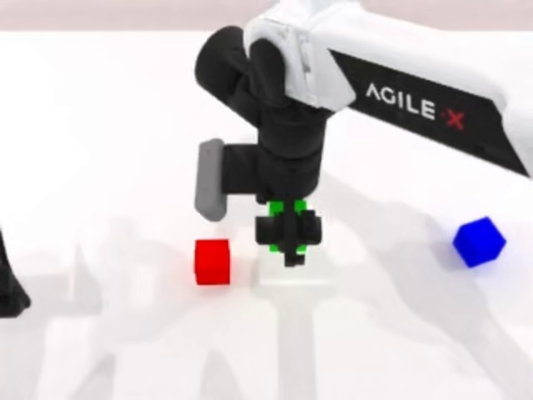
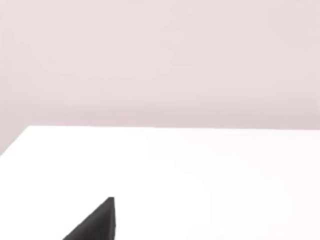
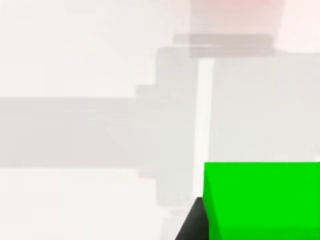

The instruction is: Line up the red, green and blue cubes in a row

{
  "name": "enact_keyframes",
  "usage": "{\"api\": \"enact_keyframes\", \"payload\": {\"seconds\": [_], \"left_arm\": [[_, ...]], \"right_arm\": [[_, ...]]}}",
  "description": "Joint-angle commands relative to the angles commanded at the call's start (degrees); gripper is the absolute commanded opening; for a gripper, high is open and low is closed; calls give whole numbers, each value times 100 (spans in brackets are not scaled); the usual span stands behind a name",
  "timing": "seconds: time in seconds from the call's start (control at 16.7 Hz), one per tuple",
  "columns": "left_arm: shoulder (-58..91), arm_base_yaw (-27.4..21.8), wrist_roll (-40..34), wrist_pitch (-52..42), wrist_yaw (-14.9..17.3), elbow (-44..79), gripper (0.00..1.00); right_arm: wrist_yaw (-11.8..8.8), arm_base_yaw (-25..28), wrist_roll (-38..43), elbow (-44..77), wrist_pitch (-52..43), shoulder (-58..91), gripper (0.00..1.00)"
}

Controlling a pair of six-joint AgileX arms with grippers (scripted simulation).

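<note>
right gripper [image 1: 289, 236]: over table centre, pointing down, fingers closed around the green cube; green shows on both sides of the black fingers from the top view
green cube [image 1: 287, 208]: between the fingers of the right gripper, mostly hidden under the wrist; right wrist view shows a flat green face [image 3: 260, 200] close up with one dark finger [image 3: 192, 222] against its edge
cube vs table: pale shadow patch right beneath it; can't tell if it is resting on the table [image 1: 100, 125] or just lifted
red cube [image 1: 212, 262]: at about 8 o'clock from the right gripper, near, not touching; sits square to the table edges
blue cube [image 1: 479, 242]: at 3 o'clock from the right gripper, well apart, turned at an angle to the other two
handling (judgement): plain rigid block, likely light, flat smooth faces; no give, not fragile; could slip or twist if pinched off-centre
where to hold (judgement): two opposite flat faces, mid-height, fingers square to them; narrower than the jaw span, so it fits easily
left gripper: only a dark tip [image 2: 97, 220] in the left wrist view; finger state can't be told
left arm [image 1: 10, 287]: parked at the table's 9 o'clock edge
row status (judgement): green close beside red, blue not yet brought in
</note>
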Motion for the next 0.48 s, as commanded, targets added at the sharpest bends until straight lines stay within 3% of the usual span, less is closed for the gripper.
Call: {"api": "enact_keyframes", "payload": {"seconds": [0.48], "left_arm": [[0,0,0,0,0,0,100]], "right_arm": [[5,38,-19,-1040,1219,191,0]]}}
